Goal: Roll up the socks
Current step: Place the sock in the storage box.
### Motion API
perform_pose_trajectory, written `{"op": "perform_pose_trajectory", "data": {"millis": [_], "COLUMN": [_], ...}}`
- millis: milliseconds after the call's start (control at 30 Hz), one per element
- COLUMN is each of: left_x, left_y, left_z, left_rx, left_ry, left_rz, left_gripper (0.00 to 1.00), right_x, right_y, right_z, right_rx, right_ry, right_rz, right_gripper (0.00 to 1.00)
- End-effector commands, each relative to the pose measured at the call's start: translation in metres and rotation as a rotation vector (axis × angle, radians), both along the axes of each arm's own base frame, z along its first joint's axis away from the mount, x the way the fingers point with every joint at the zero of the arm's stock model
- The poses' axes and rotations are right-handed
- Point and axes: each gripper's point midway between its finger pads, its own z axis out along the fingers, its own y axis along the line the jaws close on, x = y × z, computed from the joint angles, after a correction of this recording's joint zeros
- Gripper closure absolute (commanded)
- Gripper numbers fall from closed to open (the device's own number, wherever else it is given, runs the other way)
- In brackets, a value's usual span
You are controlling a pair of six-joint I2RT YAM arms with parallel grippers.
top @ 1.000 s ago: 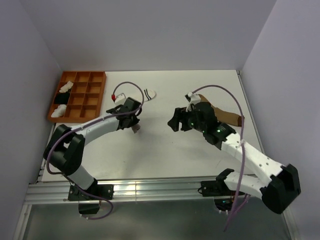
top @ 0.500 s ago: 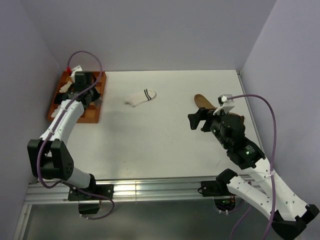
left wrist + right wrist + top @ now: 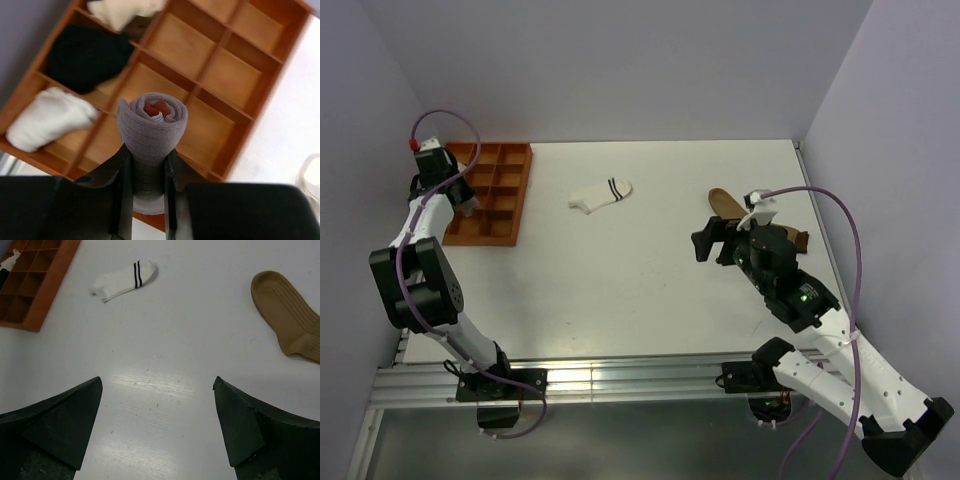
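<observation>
My left gripper (image 3: 148, 165) is clamped on the rolled grey sock (image 3: 151, 125) above the tray (image 3: 231, 77) at the tabletop's far left corner. I would lower it squarely into a free cell before releasing. My right gripper (image 3: 157, 385) stands wide and empty near the tan sock (image 3: 287, 315).

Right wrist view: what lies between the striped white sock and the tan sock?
Nothing: bare table separates the striped white sock and the tan sock, shown in the right wrist view.
</observation>
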Motion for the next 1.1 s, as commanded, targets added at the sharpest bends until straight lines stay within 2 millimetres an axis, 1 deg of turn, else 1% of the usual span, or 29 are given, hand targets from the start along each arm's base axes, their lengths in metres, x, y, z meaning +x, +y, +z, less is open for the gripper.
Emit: {"op": "perform_pose_trajectory", "data": {"millis": [0,67,100,133,200,233,300,400,433,633,667,700,800,867,900,1067], "left_x": [0.006,0.0,-0.005,-0.008,-0.008,-0.011,-0.011,-0.015,-0.012,-0.017,-0.022,-0.023,-0.029,-0.029,-0.033,-0.034], "left_y": [0.026,0.032,0.036,0.038,0.039,0.039,0.039,0.036,0.036,0.028,0.024,0.022,0.02,0.019,0.017,0.016], "left_z": [0.008,-0.002,-0.01,-0.014,-0.021,-0.032,-0.038,-0.048,-0.047,-0.06,-0.066,-0.068,-0.076,-0.084,-0.09,-0.109], "left_rx": [0.048,0.047,0.054,0.057,0.057,0.049,0.036,0.014,0.013,-0.044,-0.063,-0.071,-0.089,-0.102,-0.113,-0.148], "left_ry": [-0.066,-0.048,-0.034,-0.032,-0.041,-0.021,-0.013,-0.006,-0.029,-0.005,0.023,0.029,0.067,0.097,0.129,0.221], "left_rz": [0.027,0.071,0.098,0.115,0.124,0.127,0.142,0.152,0.153,0.162,0.159,0.154,0.163,0.169,0.171,0.181], "left_gripper": [1.0,1.0,1.0,1.0,1.0,1.0,1.0,1.0,1.0,1.0,1.0,1.0,1.0,1.0,1.0,1.0], "right_x": [0.004,0.005,0.005,0.006,0.006,0.006,0.006,0.005,0.005,0.004,0.004,0.004,0.003,0.003,0.003,0.002], "right_y": [0.001,0.0,0.001,0.002,0.004,0.004,0.005,0.005,0.005,0.006,0.006,0.006,0.006,0.005,0.004,0.003], "right_z": [0.003,-0.001,-0.002,-0.002,-0.002,-0.003,-0.003,-0.003,-0.003,-0.004,-0.002,-0.003,-0.002,-0.001,-0.001,-0.001], "right_rx": [-0.002,-0.007,-0.008,-0.007,-0.004,-0.006,-0.006,-0.005,-0.005,0.0,0.004,0.004,0.008,0.009,0.009,0.012], "right_ry": [-0.026,-0.022,-0.022,-0.023,-0.024,-0.023,-0.023,-0.026,-0.027,-0.033,-0.038,-0.039,-0.044,-0.047,-0.049,-0.051], "right_rz": [0.003,0.001,0.002,0.005,0.016,0.018,0.021,0.026,0.027,0.032,0.032,0.032,0.034,0.031,0.026,0.024], "right_gripper": [0.0,0.0,0.0,0.0,0.0,0.0,0.0,0.0,0.0,0.0,0.0,0.01,0.01,0.01,0.01,0.01]}}
